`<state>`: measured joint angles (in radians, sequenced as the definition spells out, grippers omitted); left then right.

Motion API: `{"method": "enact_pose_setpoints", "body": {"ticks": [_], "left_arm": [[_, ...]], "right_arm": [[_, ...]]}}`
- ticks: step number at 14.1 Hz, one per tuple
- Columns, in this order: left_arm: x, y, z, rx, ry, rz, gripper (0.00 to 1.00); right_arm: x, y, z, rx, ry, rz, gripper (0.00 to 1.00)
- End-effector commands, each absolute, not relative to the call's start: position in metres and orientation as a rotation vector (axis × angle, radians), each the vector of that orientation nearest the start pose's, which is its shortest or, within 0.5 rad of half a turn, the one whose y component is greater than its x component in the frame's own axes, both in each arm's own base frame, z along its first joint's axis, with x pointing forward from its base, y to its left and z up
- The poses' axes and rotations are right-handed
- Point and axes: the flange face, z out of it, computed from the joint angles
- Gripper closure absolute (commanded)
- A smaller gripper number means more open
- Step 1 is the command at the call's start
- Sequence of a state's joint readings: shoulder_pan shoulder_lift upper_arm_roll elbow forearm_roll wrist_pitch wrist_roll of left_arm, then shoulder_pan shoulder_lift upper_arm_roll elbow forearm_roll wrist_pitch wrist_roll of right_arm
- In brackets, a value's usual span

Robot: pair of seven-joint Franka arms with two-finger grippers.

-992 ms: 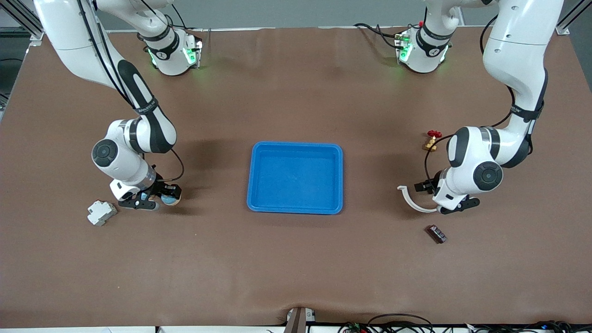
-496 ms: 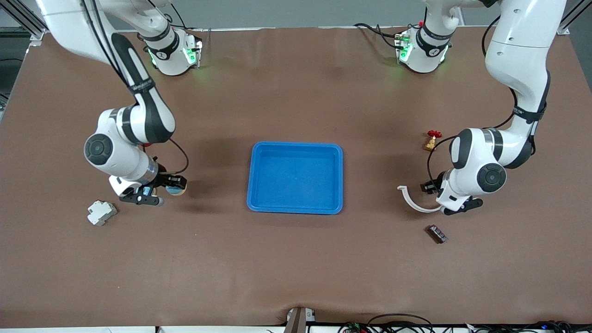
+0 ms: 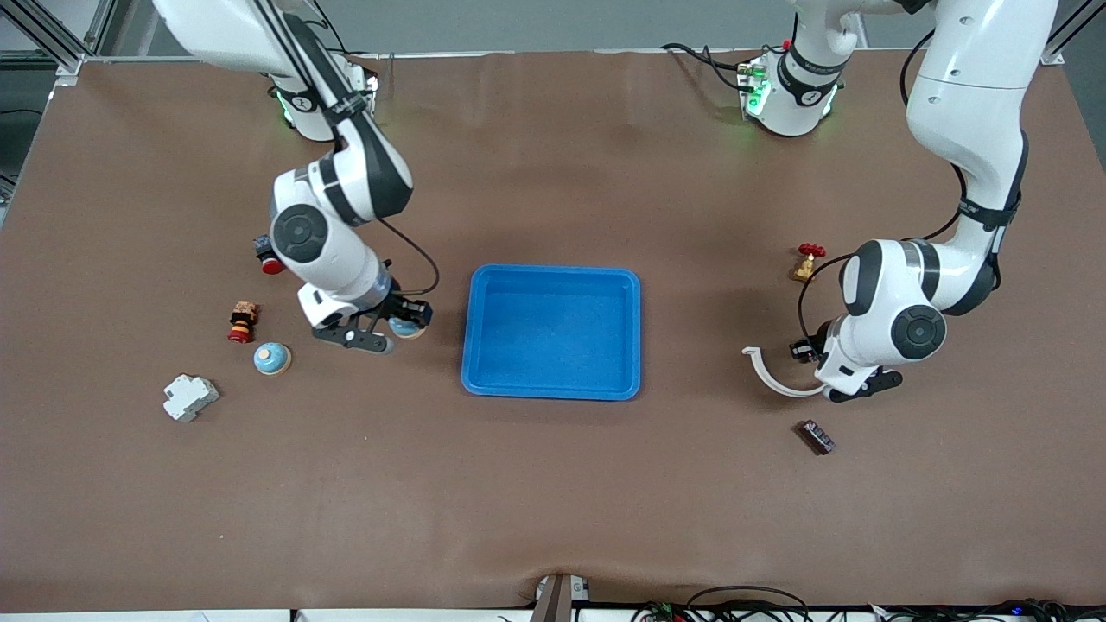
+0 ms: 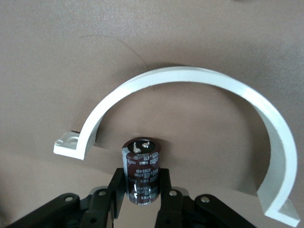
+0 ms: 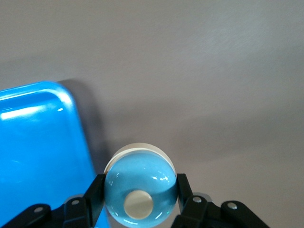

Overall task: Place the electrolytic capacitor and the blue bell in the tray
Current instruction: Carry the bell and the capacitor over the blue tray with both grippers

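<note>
Front view, right gripper [image 3: 399, 329] clamped on a blue bell [image 3: 404, 326] over bare table beside the blue tray [image 3: 551, 275], left gripper [image 3: 808, 352] low beside a white curved bracket [image 3: 767, 373]; left wrist view, fingers [image 4: 117, 186] closed on a dark capacitor [image 4: 141, 170] inside the bracket's curve; right wrist view, fingers [image 5: 183, 190] pinching the bell, tray edge alongside.

Light is even and fairly bright, coming from above. The arms and the tray [image 3: 553, 333] cast soft shadows on the brown worktop [image 3: 553, 501]. White glare shows on the tray's rim and the blue bell [image 5: 140, 190]. The fingers [image 4: 102, 209] look sharp.
</note>
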<state>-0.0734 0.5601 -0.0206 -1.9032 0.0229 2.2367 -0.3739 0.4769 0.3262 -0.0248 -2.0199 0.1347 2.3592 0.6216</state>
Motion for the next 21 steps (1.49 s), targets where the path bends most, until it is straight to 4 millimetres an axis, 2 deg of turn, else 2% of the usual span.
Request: {"method": "enact_pose_setpoints", "body": {"ticks": [1,3,5,6,8,10,12,16,18,21], "left_arm": [[0.616,-0.059,0.204,-3.028,-0.409,0.292,1.0],[0.628,-0.066,0.229,-3.017,-0.422,0.34,1.0],[0.641,-0.079,0.267,-2.972,-0.514,0.398,1.0],[0.646,-0.096,0.285,-2.957,-0.55,0.41,1.0],[0.65,-0.13,0.313,-2.931,-0.658,0.404,1.0],[0.65,-0.168,0.332,-2.935,-0.843,0.402,1.0],[0.642,-0.218,0.349,-2.906,-1.01,0.384,1.0],[0.613,-0.313,0.346,-2.858,-1.157,0.353,1.0],[0.603,-0.345,0.337,-2.848,-1.237,0.326,1.0],[0.596,-0.377,0.328,-2.846,-1.348,0.277,1.0]], "right_arm": [[0.528,0.306,0.305,-3.001,0.48,0.031,1.0],[0.517,0.331,0.298,-2.991,0.514,0.02,1.0],[0.507,0.355,0.282,-2.969,0.571,-0.003,1.0],[0.504,0.369,0.278,-2.958,0.58,-0.018,1.0],[0.507,0.382,0.265,-2.955,0.605,-0.015,1.0],[0.508,0.395,0.251,-2.959,0.601,-0.01,1.0],[0.508,0.403,0.237,-2.942,0.627,-0.032,1.0],[0.506,0.407,0.209,-2.937,0.627,-0.045,1.0],[0.505,0.411,0.196,-2.935,0.633,-0.037,1.0],[0.507,0.418,0.187,-2.923,0.654,-0.017,1.0]]}}
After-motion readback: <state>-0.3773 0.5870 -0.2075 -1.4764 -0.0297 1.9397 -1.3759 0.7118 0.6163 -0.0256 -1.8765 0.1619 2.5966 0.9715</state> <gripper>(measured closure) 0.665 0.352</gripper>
